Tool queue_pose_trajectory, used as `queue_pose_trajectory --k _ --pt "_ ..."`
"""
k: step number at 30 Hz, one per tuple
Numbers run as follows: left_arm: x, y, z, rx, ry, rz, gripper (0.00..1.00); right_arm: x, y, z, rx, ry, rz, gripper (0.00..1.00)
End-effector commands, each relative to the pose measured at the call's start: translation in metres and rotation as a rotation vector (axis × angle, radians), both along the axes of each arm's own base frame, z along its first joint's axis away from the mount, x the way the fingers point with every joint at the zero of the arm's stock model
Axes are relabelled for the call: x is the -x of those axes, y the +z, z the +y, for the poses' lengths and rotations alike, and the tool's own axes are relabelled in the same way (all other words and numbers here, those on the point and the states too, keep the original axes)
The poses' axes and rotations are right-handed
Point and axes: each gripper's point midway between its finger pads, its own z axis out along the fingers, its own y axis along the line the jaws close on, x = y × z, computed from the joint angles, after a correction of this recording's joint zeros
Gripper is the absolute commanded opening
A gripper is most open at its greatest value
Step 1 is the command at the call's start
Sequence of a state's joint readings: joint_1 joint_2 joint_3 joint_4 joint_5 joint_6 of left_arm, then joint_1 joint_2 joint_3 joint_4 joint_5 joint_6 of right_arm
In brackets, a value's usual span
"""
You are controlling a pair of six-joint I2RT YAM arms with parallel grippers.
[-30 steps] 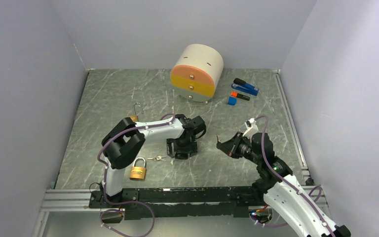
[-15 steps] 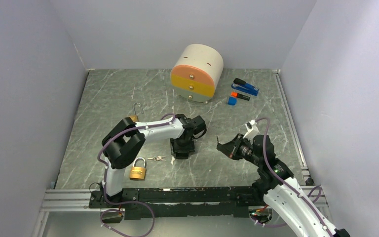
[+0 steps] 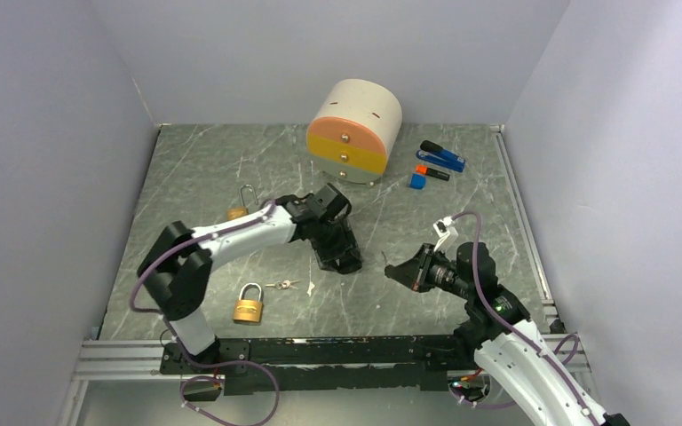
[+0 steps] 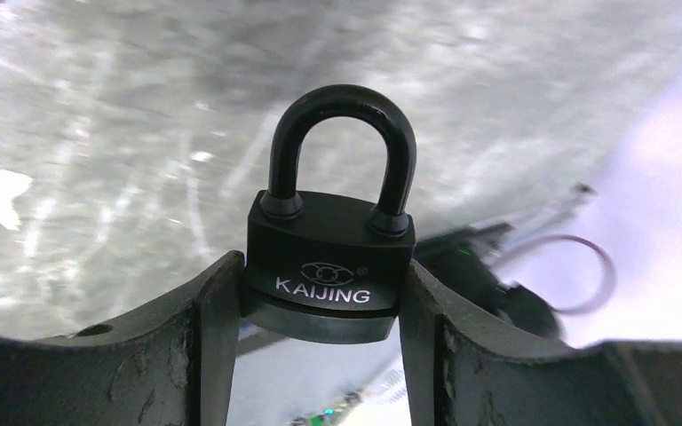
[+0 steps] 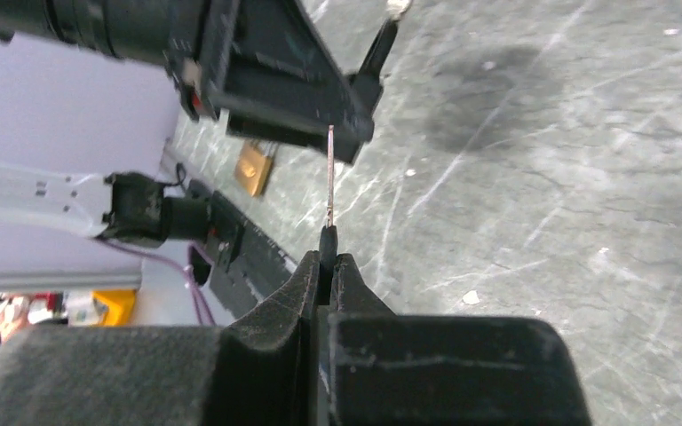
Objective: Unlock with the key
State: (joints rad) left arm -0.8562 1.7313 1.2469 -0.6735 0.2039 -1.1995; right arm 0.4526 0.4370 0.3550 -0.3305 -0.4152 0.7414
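Open table [image 3: 373,297] separates my left gripper [image 3: 346,263] from my right gripper [image 3: 392,269]. A brass padlock [image 3: 249,303] and loose keys [image 3: 282,285] lie on the near left.

The padlock [image 4: 330,257] is black, the table [image 3: 195,169] veined grey.

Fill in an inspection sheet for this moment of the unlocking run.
Surface: grey veined table; no spills seen.
Job's things: black padlock, shackle closed; key points toward it and appears short of the lock.
Clutter: near brass padlock; far brass padlock; loose keys; drawer unit; blue stapler; marker.
Grippers: left pincer clamps the black padlock's body; right pincer is shut on the key.
Cables: purple cables run along both arms, apart from the lock and key.
Surroundings: plain walls on three sides; a yellow-orange object and other items seen beyond the table's edge.
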Motion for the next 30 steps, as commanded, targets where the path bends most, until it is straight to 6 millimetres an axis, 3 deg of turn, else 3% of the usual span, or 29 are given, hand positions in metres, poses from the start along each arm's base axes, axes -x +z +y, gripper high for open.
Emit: queue_pose_trajectory --k 1,5,12,18,23,30 --pt "-0.002 0.091 -0.039 0.379 0.048 -0.021 0.03 0.023 0.044 0.012 -0.067 0.181 -0.161 0.00" --pt "-0.002 0.109 -0.044 0.483 0.101 -0.011 0.02 0.038 0.054 0.018 -0.097 0.280 -0.216 0.00" --pt "-0.008 0.121 -0.026 0.439 0.208 -0.049 0.03 0.042 0.051 0.024 -0.092 0.361 -0.202 0.00" --pt "-0.010 0.117 -0.018 0.421 0.265 -0.059 0.03 0.034 0.044 0.029 -0.035 0.405 -0.156 0.00" --pt "-0.011 0.115 -0.019 0.418 0.276 -0.055 0.03 0.029 0.051 0.033 -0.053 0.415 -0.167 0.00" --pt "-0.012 0.114 -0.020 0.418 0.286 -0.053 0.03 0.023 0.045 0.035 -0.043 0.400 -0.132 0.00"
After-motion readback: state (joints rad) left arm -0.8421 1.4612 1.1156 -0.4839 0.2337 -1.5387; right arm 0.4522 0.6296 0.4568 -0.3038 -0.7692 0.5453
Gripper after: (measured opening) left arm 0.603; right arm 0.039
